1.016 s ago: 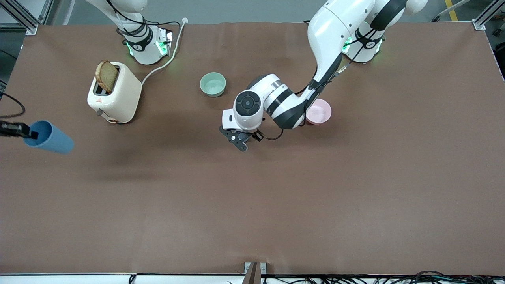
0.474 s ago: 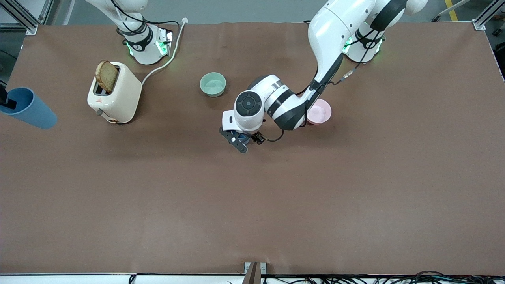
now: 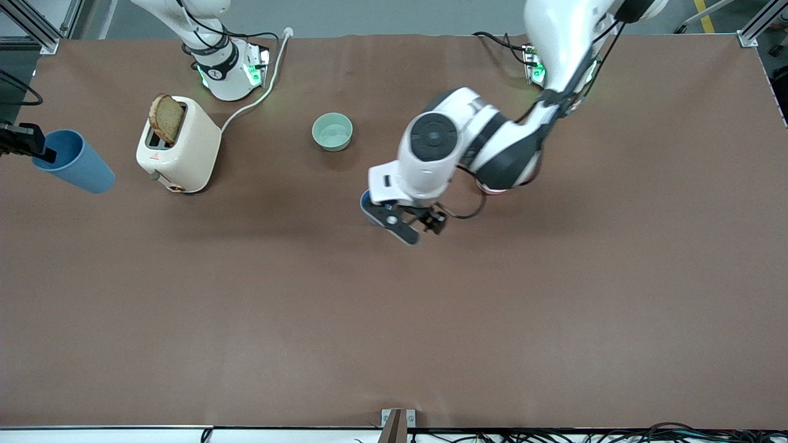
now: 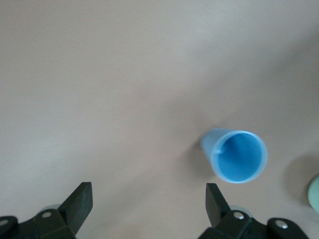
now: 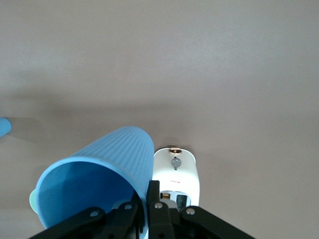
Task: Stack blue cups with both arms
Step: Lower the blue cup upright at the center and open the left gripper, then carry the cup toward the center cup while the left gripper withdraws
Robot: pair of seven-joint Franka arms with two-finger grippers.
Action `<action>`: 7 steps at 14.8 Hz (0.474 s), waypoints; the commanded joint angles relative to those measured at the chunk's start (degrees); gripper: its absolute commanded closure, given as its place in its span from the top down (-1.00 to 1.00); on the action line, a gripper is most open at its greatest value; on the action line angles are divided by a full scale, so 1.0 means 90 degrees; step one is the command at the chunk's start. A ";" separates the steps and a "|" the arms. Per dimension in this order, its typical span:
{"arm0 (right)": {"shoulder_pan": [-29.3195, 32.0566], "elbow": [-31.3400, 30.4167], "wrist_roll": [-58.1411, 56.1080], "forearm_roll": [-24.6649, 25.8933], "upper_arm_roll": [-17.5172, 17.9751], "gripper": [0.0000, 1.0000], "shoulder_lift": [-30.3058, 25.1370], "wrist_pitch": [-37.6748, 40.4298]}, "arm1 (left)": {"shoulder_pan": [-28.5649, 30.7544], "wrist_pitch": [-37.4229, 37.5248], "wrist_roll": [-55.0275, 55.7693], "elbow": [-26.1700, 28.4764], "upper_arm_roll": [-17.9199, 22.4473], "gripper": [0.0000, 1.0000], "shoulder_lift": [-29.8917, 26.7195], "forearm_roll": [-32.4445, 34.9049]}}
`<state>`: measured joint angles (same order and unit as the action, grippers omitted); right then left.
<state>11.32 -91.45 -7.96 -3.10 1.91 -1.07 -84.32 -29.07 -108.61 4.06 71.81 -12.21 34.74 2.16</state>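
Note:
One blue cup stands upright on the table with its mouth up. In the front view only a sliver of that cup shows beside the left arm's wrist. My left gripper hangs open over the table next to it, holding nothing, and its fingers stand wide apart. The second blue cup is tilted in the air over the right arm's end of the table. My right gripper is shut on its rim, pinching the wall.
A cream toaster with a bread slice in it stands beside the held cup, its cord running to the right arm's base. A pale green bowl sits near the bases. A pink bowl is mostly hidden under the left arm.
The left gripper opened, let go of its cup on the table and lifted away toward the left arm's end. The right gripper swung its cup farther from the front camera.

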 commanded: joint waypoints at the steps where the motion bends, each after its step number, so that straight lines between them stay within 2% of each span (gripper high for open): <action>1: -0.0154 -0.0210 0.0299 0.0169 0.0013 -0.95 -0.0291 -0.0016 | 0.0960 0.0065 -0.0100 0.0175 -0.0059 1.00 -0.0314 0.0063; 3: -0.0270 -0.0181 0.0774 0.0169 0.0061 -0.97 -0.0301 0.0023 | 0.1558 0.0085 -0.0061 0.0195 -0.0108 1.00 -0.0335 0.0034; 5: -0.0582 -0.0171 0.1389 0.0101 0.0120 -0.98 -0.0291 -0.0006 | 0.1725 0.0133 0.0027 0.0214 -0.0031 1.00 -0.0548 0.0072; 7: -0.1070 -0.0191 0.1986 0.0023 0.0120 -0.99 -0.0243 -0.0055 | 0.2114 0.0581 0.0250 0.0195 0.0028 1.00 -0.0647 0.0102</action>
<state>5.59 -91.48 4.33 -2.63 2.90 -1.99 -84.13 -11.57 -106.54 3.82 72.07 -12.18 31.82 2.24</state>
